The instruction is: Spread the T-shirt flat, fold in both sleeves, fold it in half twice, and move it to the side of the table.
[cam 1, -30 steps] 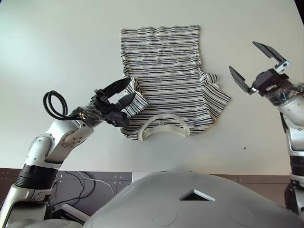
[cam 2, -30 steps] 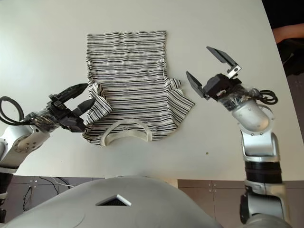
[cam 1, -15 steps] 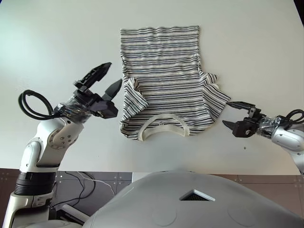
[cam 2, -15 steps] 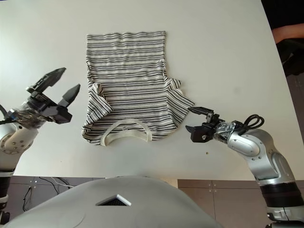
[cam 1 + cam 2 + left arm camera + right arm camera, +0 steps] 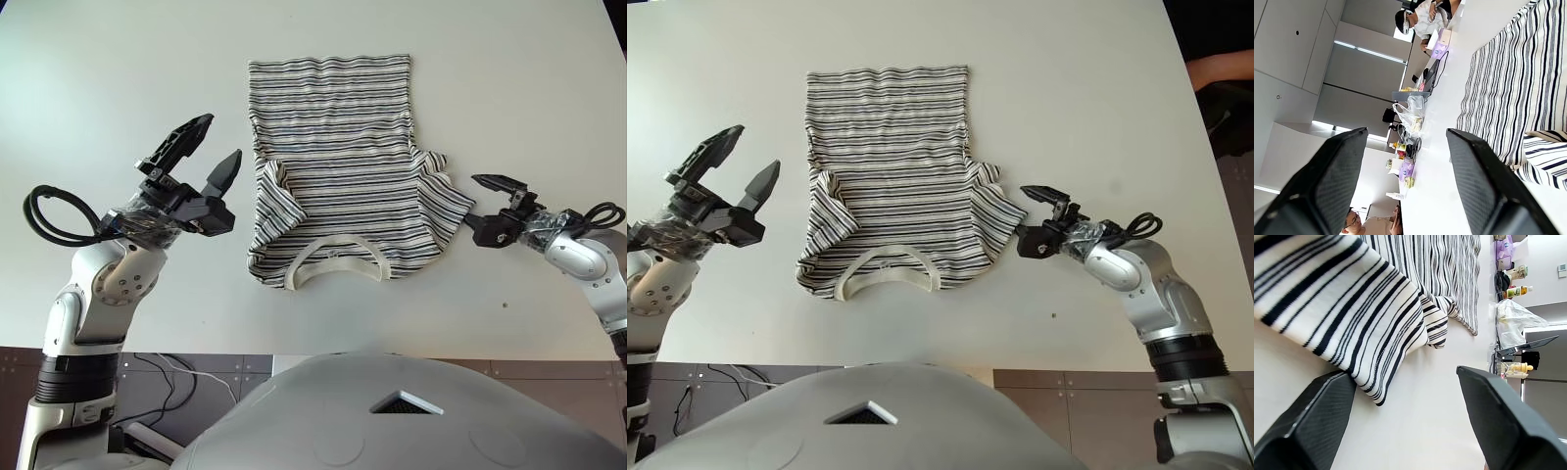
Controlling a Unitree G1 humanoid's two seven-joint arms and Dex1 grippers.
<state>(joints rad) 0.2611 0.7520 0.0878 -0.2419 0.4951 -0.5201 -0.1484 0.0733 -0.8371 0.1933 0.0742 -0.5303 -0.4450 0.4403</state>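
The striped T-shirt [image 5: 343, 157] lies in the middle of the white table [image 5: 118, 78], with its white collar [image 5: 338, 259] nearest me. Its left sleeve [image 5: 274, 201] is folded in over the body. Its right sleeve [image 5: 446, 196] spreads out to the right, with a small crumple by the armpit. My left gripper [image 5: 220, 137] is open and empty, raised just left of the shirt. My right gripper [image 5: 473, 201] is open, low at the table, with its jaws at the outer edge of the right sleeve [image 5: 1352, 308]. The left wrist view looks along the shirt's striped body [image 5: 1518, 88].
Bare tabletop surrounds the shirt on all sides. The table's right edge [image 5: 1205, 127] runs close to my right arm. A small dark speck [image 5: 506, 305] marks the table near the front right. Bags, bottles and a laptop [image 5: 1410, 103] stand far beyond the shirt.
My left gripper has let go of the folded-in left sleeve, opened, and pulled away up and to the left. My right gripper has dropped from high up to the right sleeve's edge.
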